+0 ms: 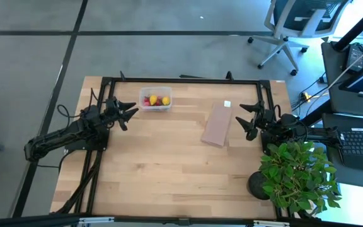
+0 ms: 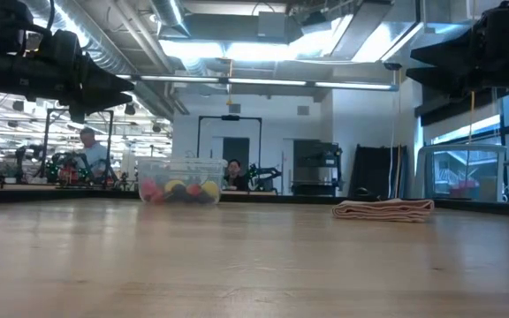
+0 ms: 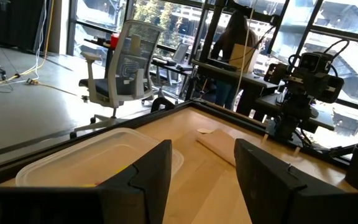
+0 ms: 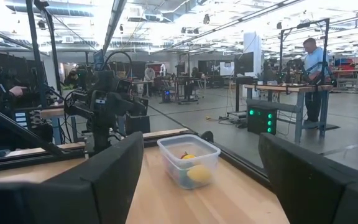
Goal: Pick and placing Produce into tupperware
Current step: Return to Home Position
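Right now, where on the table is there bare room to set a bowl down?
Widest bare wood: the table from the left arm across to the potted plant. A smaller gap lies between the tupperware and the folded pinkish cloth. Crowded: by the left claw near the tupperware, and the right claw beside the cloth.

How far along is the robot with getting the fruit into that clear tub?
Looks nearly finished. Done: the fruit pieces sit inside the clear tub, with none visible loose on the table. In hand: nothing; the left claw and right claw are open and empty, raised at the table's sides. Left: seemingly only parking the arms.
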